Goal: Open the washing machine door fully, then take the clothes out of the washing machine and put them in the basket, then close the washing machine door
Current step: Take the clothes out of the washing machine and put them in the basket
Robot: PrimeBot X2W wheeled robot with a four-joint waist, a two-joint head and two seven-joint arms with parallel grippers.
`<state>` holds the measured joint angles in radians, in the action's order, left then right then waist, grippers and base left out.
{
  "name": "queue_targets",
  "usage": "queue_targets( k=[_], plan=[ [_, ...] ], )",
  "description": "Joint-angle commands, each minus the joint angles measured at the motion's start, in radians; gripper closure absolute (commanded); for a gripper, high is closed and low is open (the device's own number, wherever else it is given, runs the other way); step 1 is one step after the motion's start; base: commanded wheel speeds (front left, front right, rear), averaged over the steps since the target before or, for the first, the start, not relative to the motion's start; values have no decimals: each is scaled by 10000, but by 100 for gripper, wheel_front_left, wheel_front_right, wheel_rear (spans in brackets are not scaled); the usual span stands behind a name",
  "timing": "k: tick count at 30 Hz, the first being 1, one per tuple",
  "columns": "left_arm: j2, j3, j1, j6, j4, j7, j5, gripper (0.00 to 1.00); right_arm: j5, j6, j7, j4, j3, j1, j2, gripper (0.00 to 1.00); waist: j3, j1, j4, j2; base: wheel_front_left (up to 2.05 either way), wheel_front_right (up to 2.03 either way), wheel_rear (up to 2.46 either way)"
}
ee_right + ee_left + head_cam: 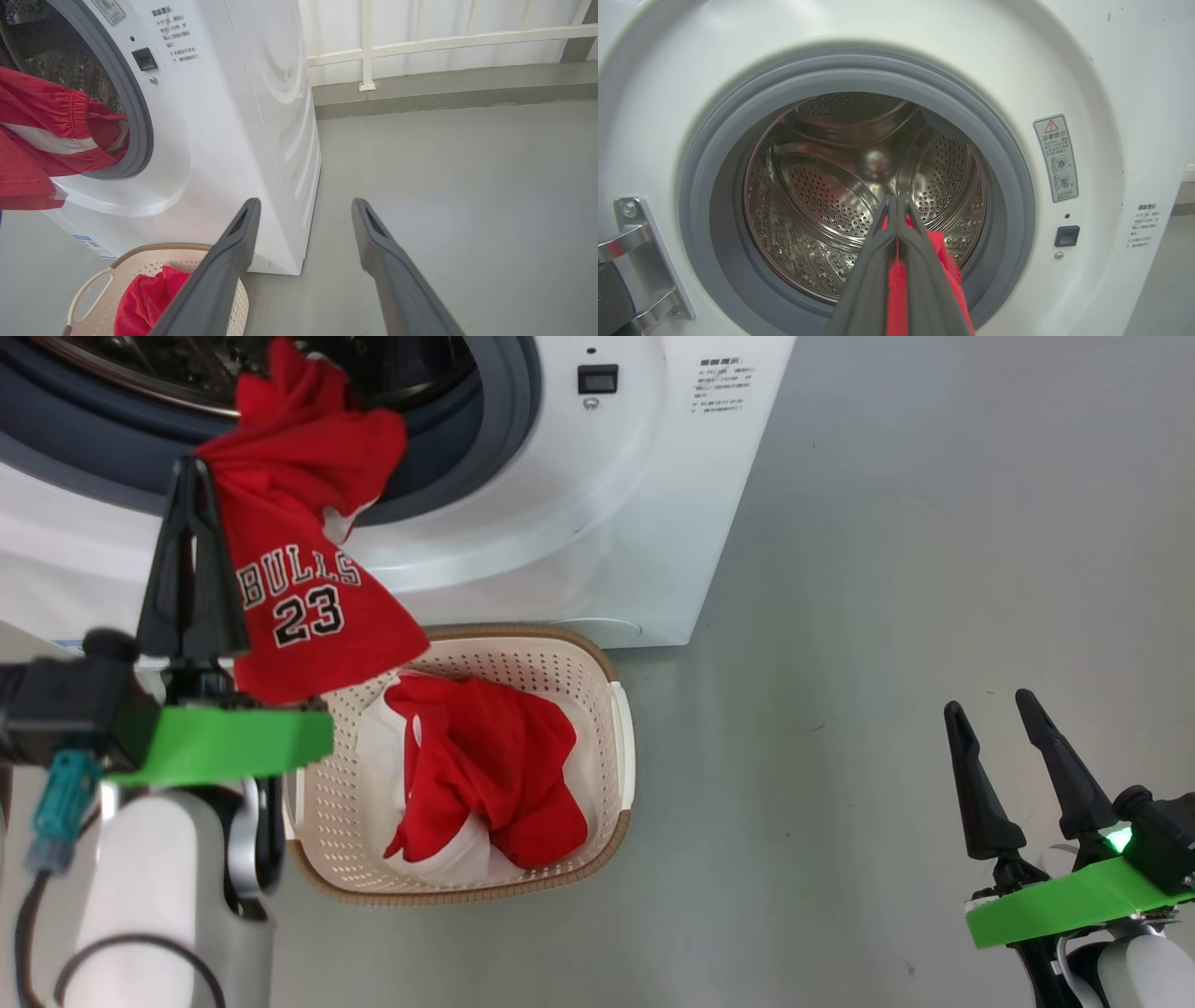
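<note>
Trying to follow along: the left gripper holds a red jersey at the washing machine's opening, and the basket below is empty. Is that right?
The basket is not empty: the head view shows a red and white garment lying in it. The rest holds: the left gripper is shut on the red jersey at the opening of the washing machine.

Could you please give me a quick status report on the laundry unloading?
Left tool shut on red jersey at drum mouth. Right tool open, holding nothing. One red garment in basket. Nothing blocks the basket.
</note>
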<state>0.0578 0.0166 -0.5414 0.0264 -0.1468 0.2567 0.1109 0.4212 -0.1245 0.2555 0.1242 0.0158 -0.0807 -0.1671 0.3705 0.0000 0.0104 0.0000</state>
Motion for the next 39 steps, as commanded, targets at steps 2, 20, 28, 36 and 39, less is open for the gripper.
queue_targets(
  k=[2,20,28,36,39],
  plan=[
    [185,299,328,8,665,51,-164,100,-67,-62,63,-268,179,104,-177,0,26,0,3,0,0,0,0],
    [-59,-444,771,31,-1417,51,183,100,-59,-62,63,-397,322,-387,-95,0,965,0,-164,0,0,0,0],
    [-72,-729,38,42,-3291,51,273,100,-45,-62,63,-483,326,-800,-58,0,1770,0,-272,0,0,0,0],
    [-74,-932,-833,-6,-4793,51,172,100,-50,-62,63,-551,322,-1117,7,0,2386,0,-327,0,0,0,0],
    [-74,-912,-1203,-25,-5507,51,93,100,-54,-62,63,-571,386,-1273,44,0,2613,0,-396,0,0,0,0]
  ],
)
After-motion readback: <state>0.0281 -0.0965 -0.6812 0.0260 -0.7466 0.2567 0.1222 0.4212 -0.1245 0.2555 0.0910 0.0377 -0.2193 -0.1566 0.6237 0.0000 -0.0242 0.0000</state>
